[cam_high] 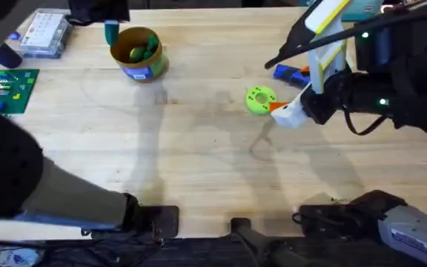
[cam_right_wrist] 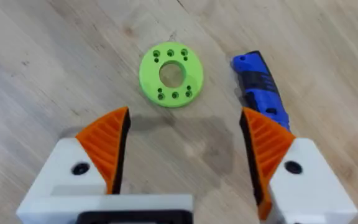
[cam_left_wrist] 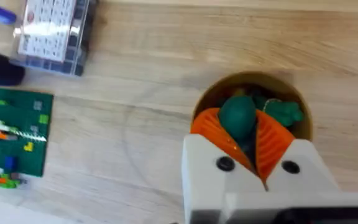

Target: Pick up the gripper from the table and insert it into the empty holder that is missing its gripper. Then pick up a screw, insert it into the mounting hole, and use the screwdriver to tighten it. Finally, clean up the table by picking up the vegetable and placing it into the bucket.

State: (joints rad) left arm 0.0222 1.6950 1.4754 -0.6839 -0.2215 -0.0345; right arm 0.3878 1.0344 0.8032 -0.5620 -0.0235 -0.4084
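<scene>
Teal vegetable (cam_left_wrist: 237, 117) clamped in left gripper (cam_left_wrist: 247, 146) over bucket (cam_left_wrist: 211, 96) (right gripper (cam_right_wrist: 185, 158) apart, idle); risk: veg sticks to pads on release.

Overhead: high, fwd-down. Wrists: close, downward. Shared w/ overhead: bucket (cam_high: 138, 53), disc (cam_high: 259, 99).

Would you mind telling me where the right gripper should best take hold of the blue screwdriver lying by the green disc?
Probably across the screwdriver's thick blue handle, coming straight down from above. It lies flat on the table, apart from the green disc, so both long sides are free for the open right gripper.
</scene>
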